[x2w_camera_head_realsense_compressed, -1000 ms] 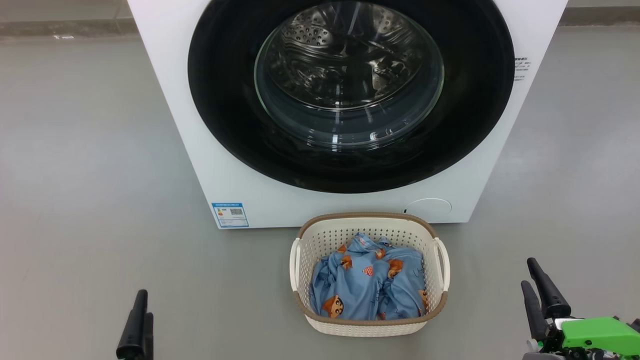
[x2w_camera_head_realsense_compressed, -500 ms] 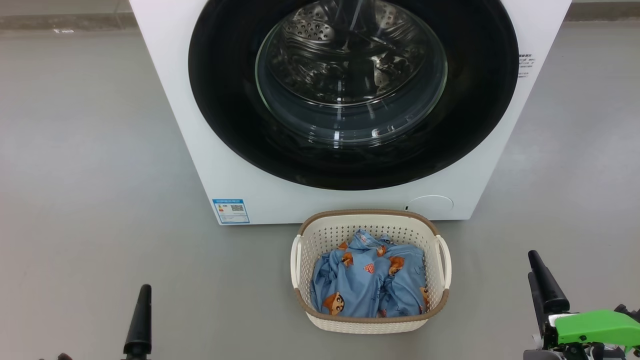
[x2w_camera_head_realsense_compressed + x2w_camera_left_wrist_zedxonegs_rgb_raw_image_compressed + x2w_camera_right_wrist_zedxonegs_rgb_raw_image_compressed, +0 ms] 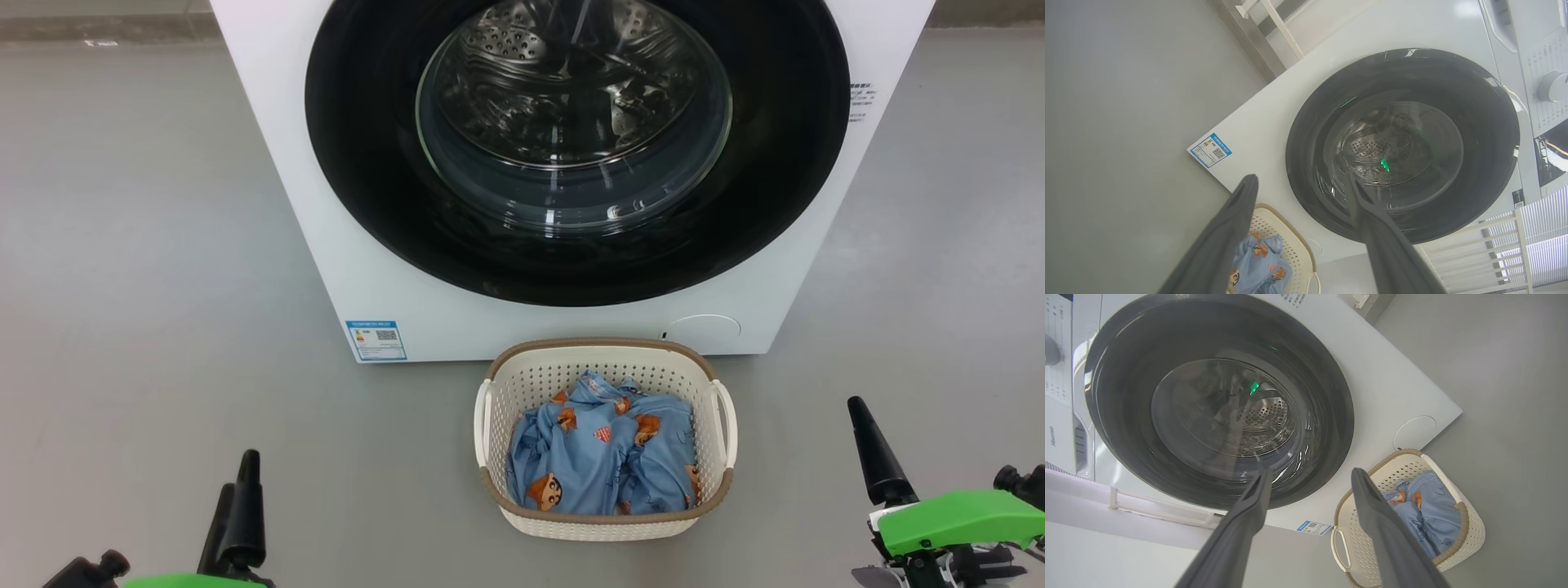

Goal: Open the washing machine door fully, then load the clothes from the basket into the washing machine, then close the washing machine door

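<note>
Head view: our left tool (image 3: 237, 490) and right tool (image 3: 867, 445) stand spread and empty. We judge a tool could slip off the glossy rim of the shut washing machine door (image 3: 571, 261), or knock the basket (image 3: 604, 345) in reaching. Door: well ahead of both tools; basket with clothes (image 3: 600, 457): between them, slightly ahead.
</note>
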Controlling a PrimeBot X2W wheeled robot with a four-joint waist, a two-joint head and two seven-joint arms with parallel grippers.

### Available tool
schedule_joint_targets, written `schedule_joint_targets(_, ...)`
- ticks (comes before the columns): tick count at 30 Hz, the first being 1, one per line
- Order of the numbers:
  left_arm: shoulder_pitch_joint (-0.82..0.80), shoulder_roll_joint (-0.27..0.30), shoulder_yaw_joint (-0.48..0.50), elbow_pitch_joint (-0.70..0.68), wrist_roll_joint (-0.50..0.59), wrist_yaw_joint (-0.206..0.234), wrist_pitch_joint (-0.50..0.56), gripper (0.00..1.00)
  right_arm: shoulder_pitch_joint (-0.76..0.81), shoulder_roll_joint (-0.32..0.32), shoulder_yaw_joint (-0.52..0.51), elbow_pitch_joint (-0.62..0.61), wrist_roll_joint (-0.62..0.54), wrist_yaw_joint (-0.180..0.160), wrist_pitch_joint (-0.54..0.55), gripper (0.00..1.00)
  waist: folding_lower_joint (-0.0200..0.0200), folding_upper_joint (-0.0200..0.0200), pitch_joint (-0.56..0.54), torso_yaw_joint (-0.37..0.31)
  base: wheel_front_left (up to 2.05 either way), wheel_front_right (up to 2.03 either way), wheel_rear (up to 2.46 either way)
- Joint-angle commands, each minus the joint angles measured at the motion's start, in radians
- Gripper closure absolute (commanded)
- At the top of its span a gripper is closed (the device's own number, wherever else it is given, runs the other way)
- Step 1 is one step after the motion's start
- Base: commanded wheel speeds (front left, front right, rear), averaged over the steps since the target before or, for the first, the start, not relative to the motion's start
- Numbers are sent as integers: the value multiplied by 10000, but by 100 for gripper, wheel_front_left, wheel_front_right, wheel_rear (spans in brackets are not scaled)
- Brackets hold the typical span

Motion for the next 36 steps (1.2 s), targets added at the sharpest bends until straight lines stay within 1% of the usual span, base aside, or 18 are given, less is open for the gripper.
schedule_joint_targets(1,-434,243,93,-293,477,-3,-159,0,-512,-267,180,-229,-489,40,-143,0,0,0,17,-4,0,0,0)
schedule_joint_targets(4,-461,288,43,-271,1083,-3,-277,0,-565,-304,219,-184,-1123,42,-262,0,0,0,44,-17,0,0,0)
schedule_joint_targets(10,-498,327,8,-257,1897,-4,-452,0,-646,-348,301,-143,-1938,45,-438,0,0,0,73,-23,0,0,0)
schedule_joint_targets(11,-498,327,8,-257,1897,-4,-452,0,-646,-348,301,-143,-1938,45,-438,0,0,0,73,-23,0,0,0)
schedule_joint_targets(27,-537,348,23,-350,3940,-5,-924,0,-787,-561,671,-80,-3711,53,-914,0,0,0,66,4,0,0,0)
schedule_joint_targets(36,-556,402,-49,-364,4827,-5,-1197,0,-820,-670,858,-105,-4687,58,-1190,0,0,0,25,-6,0,0,0)
